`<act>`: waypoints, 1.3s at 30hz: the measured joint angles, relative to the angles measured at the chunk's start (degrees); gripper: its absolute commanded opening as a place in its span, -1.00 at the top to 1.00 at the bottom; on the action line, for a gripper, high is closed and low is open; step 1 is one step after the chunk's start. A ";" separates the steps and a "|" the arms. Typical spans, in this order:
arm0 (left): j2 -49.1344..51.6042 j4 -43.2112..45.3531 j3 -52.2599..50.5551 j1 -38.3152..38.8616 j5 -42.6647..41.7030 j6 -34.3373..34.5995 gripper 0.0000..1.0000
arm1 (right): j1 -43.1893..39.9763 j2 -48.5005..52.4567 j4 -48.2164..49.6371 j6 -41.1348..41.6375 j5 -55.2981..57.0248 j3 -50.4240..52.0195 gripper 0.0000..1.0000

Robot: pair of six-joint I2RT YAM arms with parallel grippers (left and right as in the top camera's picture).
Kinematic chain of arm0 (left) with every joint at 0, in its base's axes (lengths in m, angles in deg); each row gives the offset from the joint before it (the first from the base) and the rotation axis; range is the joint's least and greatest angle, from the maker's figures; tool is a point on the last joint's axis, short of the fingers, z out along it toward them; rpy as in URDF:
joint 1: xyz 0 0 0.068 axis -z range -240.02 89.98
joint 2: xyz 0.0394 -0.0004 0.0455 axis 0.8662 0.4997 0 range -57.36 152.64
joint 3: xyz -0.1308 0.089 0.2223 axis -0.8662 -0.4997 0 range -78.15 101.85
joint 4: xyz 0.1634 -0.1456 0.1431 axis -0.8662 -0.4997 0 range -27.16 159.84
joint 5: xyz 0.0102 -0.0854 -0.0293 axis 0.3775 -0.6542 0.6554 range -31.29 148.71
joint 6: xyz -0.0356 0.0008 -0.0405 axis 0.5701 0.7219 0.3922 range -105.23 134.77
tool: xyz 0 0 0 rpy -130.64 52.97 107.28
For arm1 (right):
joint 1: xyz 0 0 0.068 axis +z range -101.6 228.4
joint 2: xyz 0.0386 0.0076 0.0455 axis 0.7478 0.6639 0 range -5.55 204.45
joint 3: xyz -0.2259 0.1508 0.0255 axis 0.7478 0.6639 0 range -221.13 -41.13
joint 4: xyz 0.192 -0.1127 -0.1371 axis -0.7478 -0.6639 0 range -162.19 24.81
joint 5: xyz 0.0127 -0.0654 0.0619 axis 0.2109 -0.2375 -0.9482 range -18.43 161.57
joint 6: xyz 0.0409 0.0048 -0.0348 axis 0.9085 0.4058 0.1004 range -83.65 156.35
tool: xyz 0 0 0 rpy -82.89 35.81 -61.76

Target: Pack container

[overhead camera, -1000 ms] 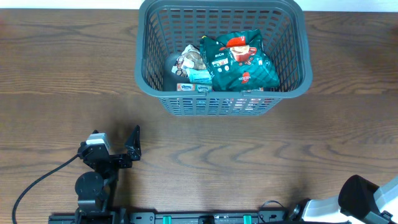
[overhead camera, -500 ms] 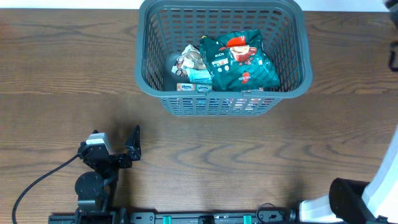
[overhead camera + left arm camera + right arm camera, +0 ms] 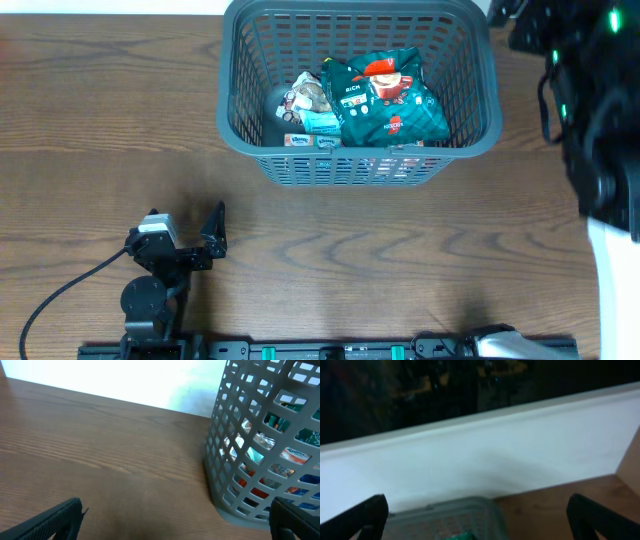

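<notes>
The dark grey lattice container [image 3: 480, 120] stands at the back middle of the wooden table. It holds a dark green snack bag [image 3: 390, 100] and several smaller packets [image 3: 305, 110]. My left gripper [image 3: 215, 232] rests open and empty near the front left, well short of the container. In the left wrist view its fingers are spread wide [image 3: 170, 525] and the container's wall [image 3: 235, 460] is to the right. My right arm [image 3: 585, 100] is raised at the right, beside the container's far right corner. Its fingers are spread wide and empty [image 3: 477, 520], above the container's rim [image 3: 455, 512].
The left arm's base and black cable [image 3: 60, 295] sit at the front left. A white wall [image 3: 480, 455] runs behind the table's far edge. Bare wood table [image 3: 400, 250] lies in front of the container.
My right arm has swung up from the front right corner to the far right, next to the container. The left arm and the container's contents have not moved.
</notes>
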 measured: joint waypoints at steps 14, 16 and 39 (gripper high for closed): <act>-0.02 0.04 -0.04 0.00 0.00 -0.02 -0.97 | -2.73 -46.25 20.06 -1.20 -4.04 59.21 -0.99; -0.04 0.04 -0.04 0.00 0.00 0.00 -0.97 | -3.43 -51.43 20.20 -1.60 -5.38 64.59 -0.99; -0.07 0.04 -0.04 -0.02 0.00 0.00 -0.97 | -6.84 -74.69 30.95 -13.88 -19.32 98.82 -0.99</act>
